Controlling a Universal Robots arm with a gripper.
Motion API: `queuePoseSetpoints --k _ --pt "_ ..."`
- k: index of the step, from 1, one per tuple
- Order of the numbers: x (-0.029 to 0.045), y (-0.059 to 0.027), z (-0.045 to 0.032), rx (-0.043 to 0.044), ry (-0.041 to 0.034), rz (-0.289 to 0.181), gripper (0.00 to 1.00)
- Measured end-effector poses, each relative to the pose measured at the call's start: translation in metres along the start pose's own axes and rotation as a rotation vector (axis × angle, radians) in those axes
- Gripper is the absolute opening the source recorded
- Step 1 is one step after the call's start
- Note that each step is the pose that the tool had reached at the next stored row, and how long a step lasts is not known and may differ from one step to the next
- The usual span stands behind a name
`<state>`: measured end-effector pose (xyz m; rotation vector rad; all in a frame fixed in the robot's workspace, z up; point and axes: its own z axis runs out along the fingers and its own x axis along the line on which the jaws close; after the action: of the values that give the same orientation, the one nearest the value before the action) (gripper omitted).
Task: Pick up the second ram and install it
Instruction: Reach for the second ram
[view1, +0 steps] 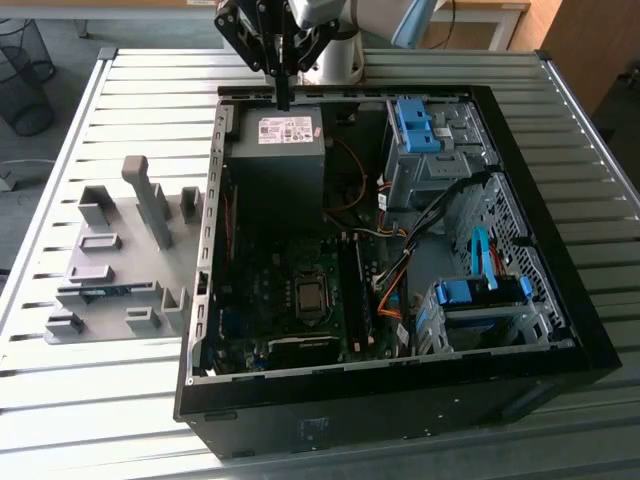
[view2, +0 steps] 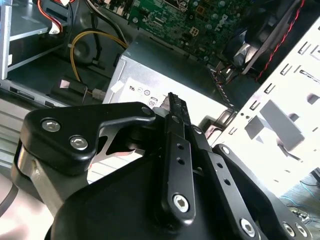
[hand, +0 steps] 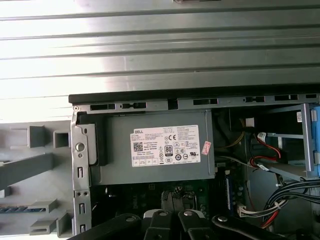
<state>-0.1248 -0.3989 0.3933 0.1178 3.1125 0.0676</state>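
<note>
Black gripper (view1: 283, 100) was recorded over the rear rim of one open black computer case (view1: 400, 410), above the grey metal power-supply box (view1: 275, 160). Fingers (view2: 177, 150) were pressed together and held nothing. One thin blue ram stick (view1: 100, 291) lay in the grey plastic fixture (view1: 152, 205) on the slatted metal table (view1: 120, 400), well apart from the gripper

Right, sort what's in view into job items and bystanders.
Job: the second ram, lying in the grey fixture; gripper, jaws shut; motherboard.
Bystanders: power supply; blue drive bracket; wire bin.
</note>
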Motion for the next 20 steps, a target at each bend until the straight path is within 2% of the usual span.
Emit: queuePoseSetpoints --k 20 --pt "0.0058 -0.0005 0.0001 0.0 0.0 0.0 0.1"
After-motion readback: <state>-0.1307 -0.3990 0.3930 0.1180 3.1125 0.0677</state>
